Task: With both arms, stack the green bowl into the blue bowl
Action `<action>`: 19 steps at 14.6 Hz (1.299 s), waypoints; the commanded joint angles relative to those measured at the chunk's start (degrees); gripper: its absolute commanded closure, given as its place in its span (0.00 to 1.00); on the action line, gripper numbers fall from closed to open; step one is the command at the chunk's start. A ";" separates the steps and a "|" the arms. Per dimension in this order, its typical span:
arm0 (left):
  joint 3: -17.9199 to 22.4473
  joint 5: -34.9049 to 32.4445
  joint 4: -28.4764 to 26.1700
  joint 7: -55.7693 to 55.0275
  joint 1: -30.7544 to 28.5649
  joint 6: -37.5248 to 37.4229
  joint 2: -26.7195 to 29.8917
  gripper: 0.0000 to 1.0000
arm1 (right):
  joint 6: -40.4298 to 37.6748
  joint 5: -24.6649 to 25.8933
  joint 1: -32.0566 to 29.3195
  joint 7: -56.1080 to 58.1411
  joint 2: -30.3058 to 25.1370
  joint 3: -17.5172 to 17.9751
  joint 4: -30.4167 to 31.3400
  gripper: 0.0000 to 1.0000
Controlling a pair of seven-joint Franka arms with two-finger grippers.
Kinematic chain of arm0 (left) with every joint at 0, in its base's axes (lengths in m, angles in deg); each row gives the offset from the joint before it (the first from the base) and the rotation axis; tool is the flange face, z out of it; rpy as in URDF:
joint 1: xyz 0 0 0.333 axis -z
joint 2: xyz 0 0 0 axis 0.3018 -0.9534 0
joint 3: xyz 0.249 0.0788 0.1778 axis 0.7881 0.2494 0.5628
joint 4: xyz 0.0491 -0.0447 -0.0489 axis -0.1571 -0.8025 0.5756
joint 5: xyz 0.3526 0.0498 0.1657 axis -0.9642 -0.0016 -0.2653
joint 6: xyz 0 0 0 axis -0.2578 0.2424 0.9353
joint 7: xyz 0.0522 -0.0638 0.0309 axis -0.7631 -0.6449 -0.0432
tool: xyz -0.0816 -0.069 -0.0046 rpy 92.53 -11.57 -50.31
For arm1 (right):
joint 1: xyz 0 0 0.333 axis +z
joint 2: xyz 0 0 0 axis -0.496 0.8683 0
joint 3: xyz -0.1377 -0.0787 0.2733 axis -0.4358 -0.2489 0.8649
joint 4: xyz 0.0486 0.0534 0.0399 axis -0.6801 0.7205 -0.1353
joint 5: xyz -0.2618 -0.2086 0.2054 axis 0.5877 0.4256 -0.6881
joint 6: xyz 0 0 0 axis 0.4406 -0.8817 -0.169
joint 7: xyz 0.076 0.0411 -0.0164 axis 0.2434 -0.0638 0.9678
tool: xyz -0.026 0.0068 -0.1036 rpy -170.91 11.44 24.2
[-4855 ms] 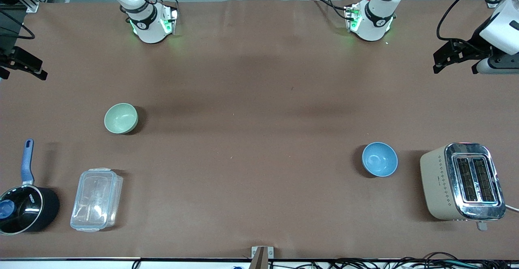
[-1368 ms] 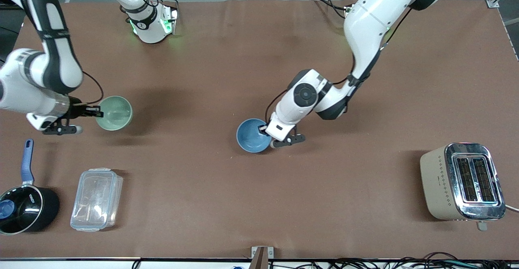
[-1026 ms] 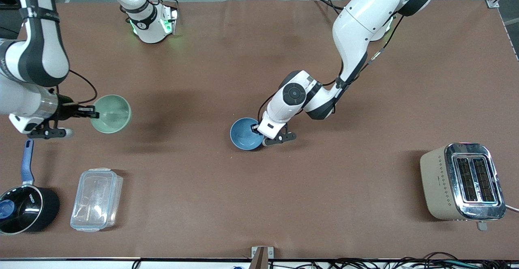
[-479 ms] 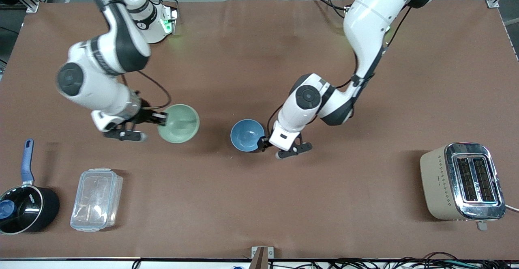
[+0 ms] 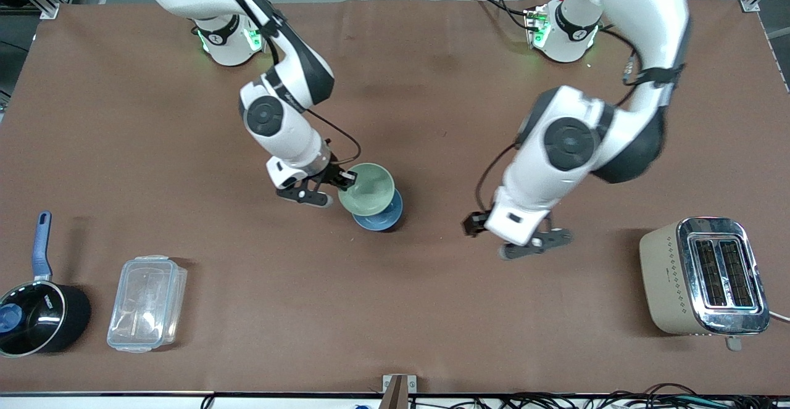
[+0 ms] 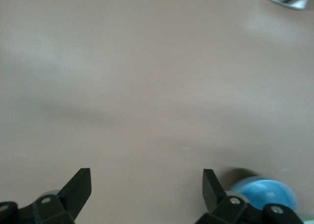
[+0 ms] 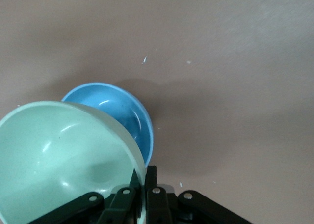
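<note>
The blue bowl stands on the table's middle. My right gripper is shut on the rim of the green bowl and holds it tilted, partly over the blue bowl. In the right wrist view the green bowl covers part of the blue bowl, and the right gripper pinches its rim. My left gripper is open and empty over bare table, away from the blue bowl, toward the left arm's end. In the left wrist view the left gripper is spread wide, with the blue bowl at the edge.
A beige toaster stands at the left arm's end. A clear plastic container and a black saucepan with a blue handle sit at the right arm's end, near the front camera.
My right arm carried the green bowl from its end of the table to over the blue bowl. My left gripper let go of the blue bowl and drew back toward the toaster.
</note>
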 commanded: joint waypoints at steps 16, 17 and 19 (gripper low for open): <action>-0.09 1.96 -1.87 28.00 -16.20 -23.74 23.62 0.00 | 2.79 3.95 1.90 -4.20 7.84 -0.32 -5.40 0.95; 1.83 3.36 -3.44 30.28 -15.94 -23.75 25.10 0.00 | 2.79 4.04 1.72 -4.11 7.84 -0.32 -5.40 0.92; 6.66 4.43 -7.65 32.76 -13.57 -23.75 28.62 0.00 | 2.79 3.95 1.37 -4.02 7.84 -0.41 -5.40 0.68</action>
